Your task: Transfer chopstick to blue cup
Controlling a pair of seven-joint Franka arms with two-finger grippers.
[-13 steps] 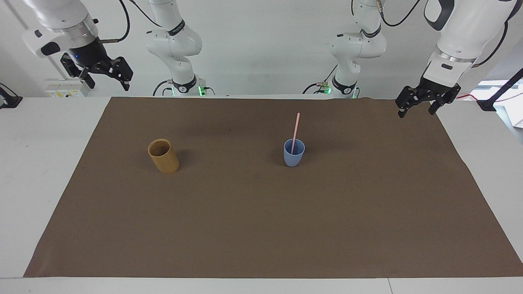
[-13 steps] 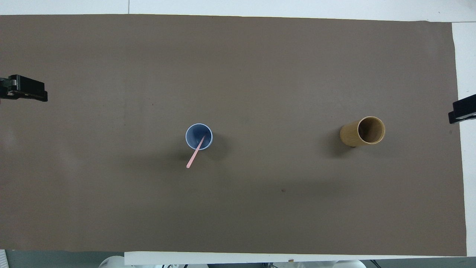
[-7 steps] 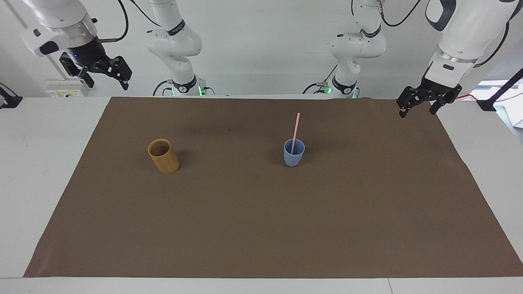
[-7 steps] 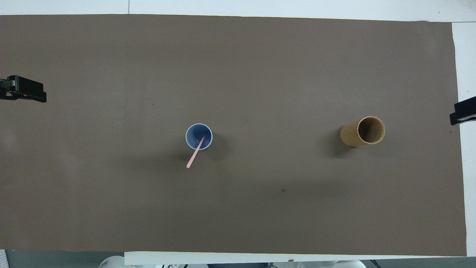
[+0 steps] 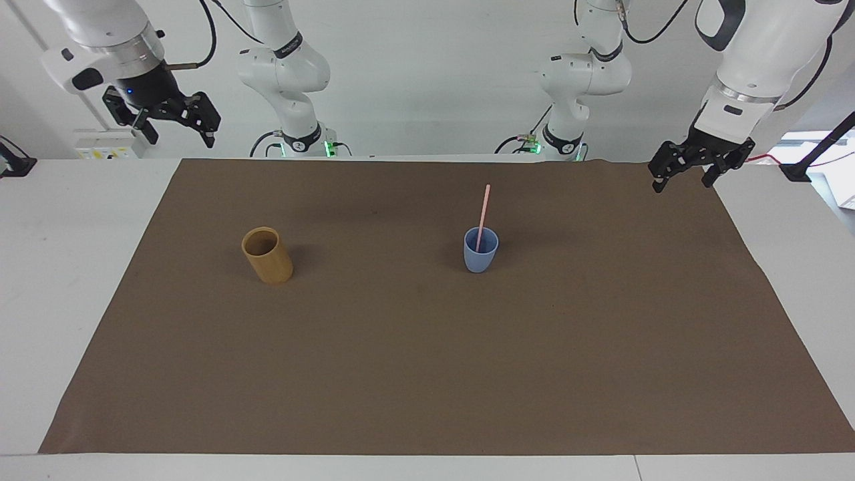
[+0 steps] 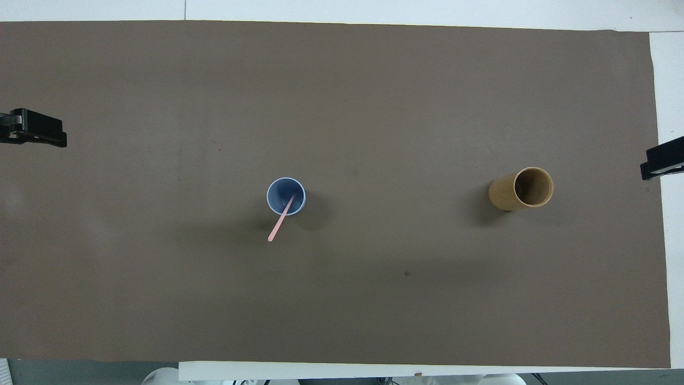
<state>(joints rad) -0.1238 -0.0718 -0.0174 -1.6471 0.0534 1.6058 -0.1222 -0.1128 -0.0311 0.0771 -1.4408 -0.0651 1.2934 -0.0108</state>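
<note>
The pale pink chopstick [image 5: 483,210] stands in the light blue cup [image 5: 480,257], leaning against the rim nearer the robots; both also show in the overhead view, the chopstick [image 6: 278,227] and the cup [image 6: 283,190]. The cup stands upright near the middle of the brown mat. My left gripper [image 5: 682,182] is open and empty, up over the mat's corner at the left arm's end, and shows at the overhead view's edge [image 6: 35,133]. My right gripper [image 5: 179,133] is open and empty, raised over the table's right-arm end, and shows at the overhead view's edge [image 6: 661,163].
A taller tan-brown cylindrical cup [image 5: 268,257] stands upright toward the right arm's end, level with the blue cup; it looks empty from above [image 6: 505,192]. The brown mat [image 5: 427,367] covers most of the white table.
The right gripper has shifted slightly inward toward the mat. The left gripper has shifted very slightly. The cups and the chopstick have not moved.
</note>
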